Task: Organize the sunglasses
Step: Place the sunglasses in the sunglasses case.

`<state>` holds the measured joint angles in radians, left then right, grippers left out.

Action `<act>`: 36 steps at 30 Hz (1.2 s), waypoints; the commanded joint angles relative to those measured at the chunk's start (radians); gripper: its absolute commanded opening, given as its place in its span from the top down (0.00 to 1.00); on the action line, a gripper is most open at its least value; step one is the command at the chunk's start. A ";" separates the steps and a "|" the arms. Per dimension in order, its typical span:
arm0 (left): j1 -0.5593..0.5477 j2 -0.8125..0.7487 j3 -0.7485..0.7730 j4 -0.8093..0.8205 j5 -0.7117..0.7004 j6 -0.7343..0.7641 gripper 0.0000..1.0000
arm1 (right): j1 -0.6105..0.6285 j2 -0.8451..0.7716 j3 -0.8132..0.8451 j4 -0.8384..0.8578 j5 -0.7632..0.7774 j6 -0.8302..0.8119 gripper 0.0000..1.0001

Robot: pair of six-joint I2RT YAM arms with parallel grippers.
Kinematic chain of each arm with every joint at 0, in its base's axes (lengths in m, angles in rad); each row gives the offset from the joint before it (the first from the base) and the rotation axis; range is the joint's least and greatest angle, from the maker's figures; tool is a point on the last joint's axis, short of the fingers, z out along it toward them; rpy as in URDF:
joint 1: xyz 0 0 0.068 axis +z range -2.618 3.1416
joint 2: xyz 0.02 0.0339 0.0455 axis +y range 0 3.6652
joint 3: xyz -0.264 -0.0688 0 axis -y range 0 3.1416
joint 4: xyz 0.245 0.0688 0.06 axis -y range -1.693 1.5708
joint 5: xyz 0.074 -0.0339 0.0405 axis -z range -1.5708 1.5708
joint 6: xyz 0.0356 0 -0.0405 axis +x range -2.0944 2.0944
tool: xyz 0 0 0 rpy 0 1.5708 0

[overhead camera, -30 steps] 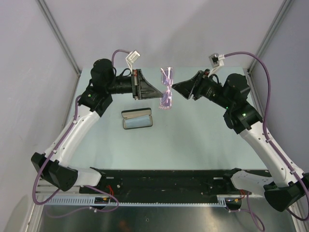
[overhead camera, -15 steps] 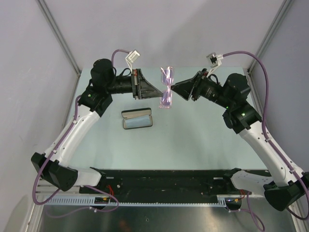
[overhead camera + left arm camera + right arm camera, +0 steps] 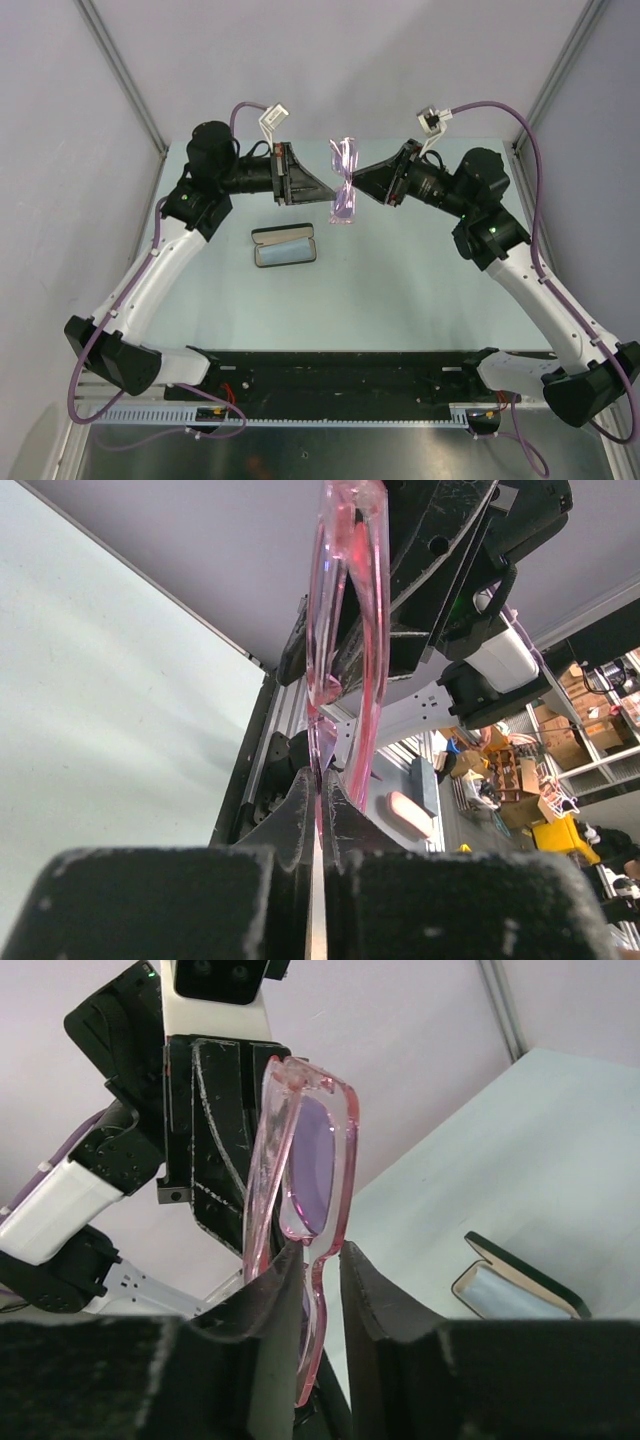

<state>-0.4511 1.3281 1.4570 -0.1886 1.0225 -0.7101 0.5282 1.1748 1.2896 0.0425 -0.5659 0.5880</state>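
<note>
A: From above, the sunglasses (image 3: 345, 180) are seen held up in the air over the far part of the table (image 3: 400, 290), caught between the two arms.

B: And the left gripper (image 3: 333, 198) is pointed in from one side, the right gripper (image 3: 356, 182) from the other. What is seen of the case (image 3: 262, 239)?

A: It is laid open on the table, near the left arm and well apart from the sunglasses. A light blue cloth (image 3: 284, 252) is spread inside it. Nothing else is seen in it.

B: Over to the left wrist view. The left gripper (image 3: 320, 790) is drawn tight together, clamped on a thin pink edge of the sunglasses (image 3: 350, 630), which are stood up straight out of the fingertips.

A: Black parts of the right gripper (image 3: 440, 560) are seen just behind the frame.

B: Now the right wrist view. The sunglasses (image 3: 310, 1160) are stood on end, a purple lens turned sideways, and the frame is set between the fingers (image 3: 375, 1300) of the right gripper (image 3: 320, 1270).

A: The jaws are brought in close on either side. A thin sliver of light is seen beside one finger, so whether the frame is pinched cannot be told.

B: The case (image 3: 525, 1278) is picked up at the lower right, lid raised, the cloth (image 3: 495, 1298) lying in it.
</note>
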 commanded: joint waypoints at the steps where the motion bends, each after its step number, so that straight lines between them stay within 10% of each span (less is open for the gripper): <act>1: -0.003 -0.026 0.022 0.038 0.022 -0.023 1.00 | 0.004 0.011 0.017 0.056 -0.041 0.026 0.76; 10: -0.004 -0.033 0.026 0.046 0.024 -0.028 1.00 | -0.002 0.022 0.017 0.065 -0.097 0.064 0.56; 22: -0.004 -0.021 0.009 0.051 0.007 -0.046 0.95 | -0.011 0.003 0.017 0.051 -0.054 0.059 1.00; 29: 0.009 -0.027 0.005 0.051 -0.032 -0.016 0.30 | -0.019 -0.018 0.017 0.022 -0.016 0.036 1.00; 36: 0.144 -0.052 -0.102 0.052 -0.117 0.070 0.10 | -0.050 -0.052 0.017 -0.111 0.093 -0.010 1.00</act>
<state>-0.3946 1.3197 1.4315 -0.1577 0.9787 -0.7139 0.4938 1.1698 1.2900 0.0017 -0.5579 0.6205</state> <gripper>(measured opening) 0.871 0.031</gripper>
